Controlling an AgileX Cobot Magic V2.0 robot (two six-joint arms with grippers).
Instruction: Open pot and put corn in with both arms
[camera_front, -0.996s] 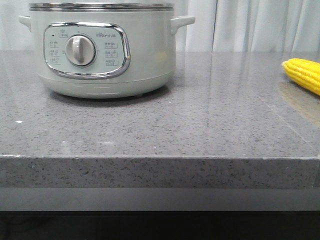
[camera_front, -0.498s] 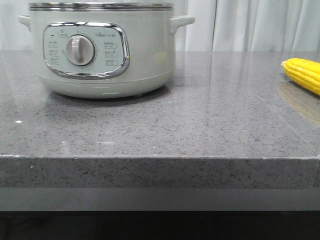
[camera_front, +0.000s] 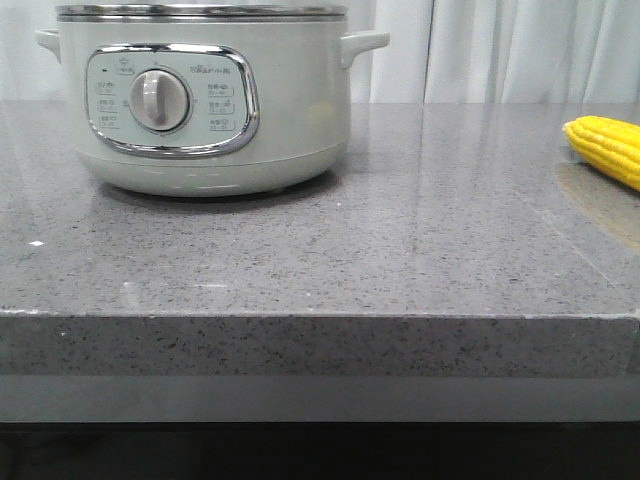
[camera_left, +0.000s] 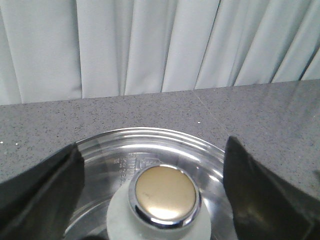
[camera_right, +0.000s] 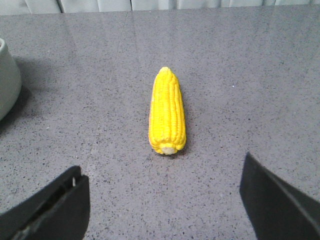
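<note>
My left tool (camera_left: 160, 200) is spread wide, its two dark fingers (camera_left: 40, 195) flanking the knob (camera_left: 165, 195) on the pot's glass lid (camera_left: 125, 150) without touching it. The knob sits between the tips: a round brass-coloured cap in a chrome ring on a pale collar. Around it the lid is clear, domed glass with faint lettering, and past its edge I see speckled grey stone and then pleated white curtains (camera_left: 150, 45).

My right tool (camera_right: 165, 200) is also wide open, holding nothing, black fingertips (camera_right: 50, 205) at either side. The corn (camera_right: 167, 112) lies flat on the surface (camera_right: 240, 75) ahead of the gap, roughly centred between the tips and apart from both, cut end toward me, tapered tip away. Its kernels run in neat, bright yellow rows.

From the front camera, the surface shows a thick polished slab edge, glossy and flecked. The pot (camera_front: 290, 110) stands on the left side of it, pale grey-green, round, with a chrome-framed panel, a silver dial (camera_front: 160, 100), small side handles and a metal rim. The corn pokes in at the far right edge, well apart from the pot.
</note>
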